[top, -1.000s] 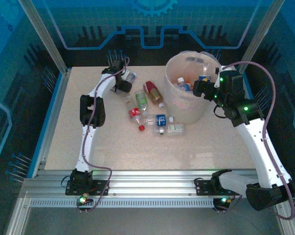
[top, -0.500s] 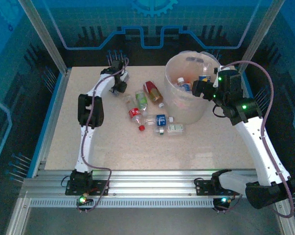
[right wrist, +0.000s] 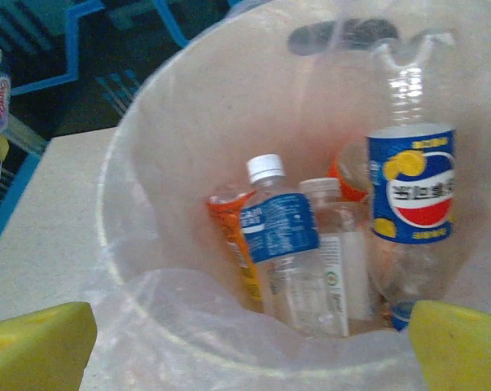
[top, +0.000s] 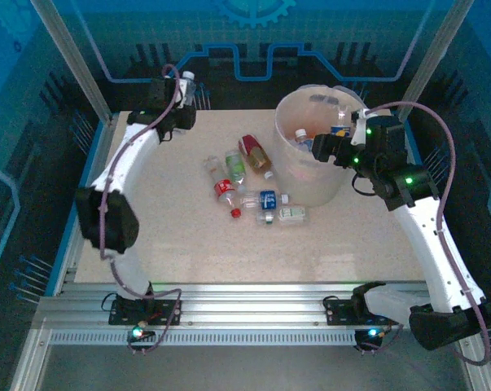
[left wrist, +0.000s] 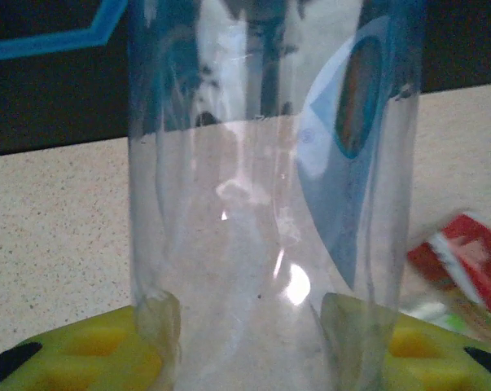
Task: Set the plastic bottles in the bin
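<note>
1. Middle of the counter (top: 188, 244): the loose bottles (top: 265, 199) lie in a cluster just left of the bin (top: 310, 183). None of them is gripped.
2. Far right corner: the bin stands here with several bottles inside (right wrist: 282, 228). The right claw (top: 321, 148) hovers at its rim, fingers spread wide and holding nothing. It could snag the thin liner or nudge the bin, and it crowds the opening the other arm needs, so the arms might clash.
3. Far left corner: the left claw (left wrist: 253, 326) pinches a clear bottle (left wrist: 253, 204), raised above the counter. Its thin, slick wall may buckle and slip on the long carry to the bin. It could drop over the far edge, or bounce off the rim if released short.
</note>
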Robot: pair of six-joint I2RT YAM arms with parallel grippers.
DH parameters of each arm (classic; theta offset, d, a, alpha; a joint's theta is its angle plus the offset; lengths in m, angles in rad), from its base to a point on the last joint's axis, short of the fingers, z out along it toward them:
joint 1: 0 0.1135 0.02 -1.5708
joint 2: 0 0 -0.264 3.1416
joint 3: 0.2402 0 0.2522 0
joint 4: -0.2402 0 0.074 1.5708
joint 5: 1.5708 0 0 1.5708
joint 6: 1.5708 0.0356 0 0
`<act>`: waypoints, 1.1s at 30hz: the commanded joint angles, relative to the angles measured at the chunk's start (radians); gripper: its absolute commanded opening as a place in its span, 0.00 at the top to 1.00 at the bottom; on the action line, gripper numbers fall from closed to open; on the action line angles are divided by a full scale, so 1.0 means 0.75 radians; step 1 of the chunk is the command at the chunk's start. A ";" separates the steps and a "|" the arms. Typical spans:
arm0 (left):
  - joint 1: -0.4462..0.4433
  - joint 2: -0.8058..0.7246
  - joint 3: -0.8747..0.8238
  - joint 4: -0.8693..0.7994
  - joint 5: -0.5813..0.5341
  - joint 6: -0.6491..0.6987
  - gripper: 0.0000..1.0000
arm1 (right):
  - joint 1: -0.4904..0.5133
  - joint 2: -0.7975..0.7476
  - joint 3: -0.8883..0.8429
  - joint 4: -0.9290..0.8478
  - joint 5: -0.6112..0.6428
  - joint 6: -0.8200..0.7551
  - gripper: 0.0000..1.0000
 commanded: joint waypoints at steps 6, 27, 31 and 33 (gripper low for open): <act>-0.038 -0.468 -0.551 0.403 0.512 -0.418 0.49 | 0.008 0.010 0.001 0.223 -0.371 0.067 0.00; -0.500 -0.728 -1.011 1.050 0.769 -0.805 0.47 | 0.308 0.299 0.133 0.458 -0.561 0.113 0.00; -0.532 -0.707 -1.003 1.082 0.811 -0.818 0.47 | 0.329 0.370 0.175 0.489 -0.610 0.137 0.00; -0.542 -0.702 -1.001 1.098 0.823 -0.820 0.47 | 0.339 0.404 0.209 0.481 -0.616 0.137 0.00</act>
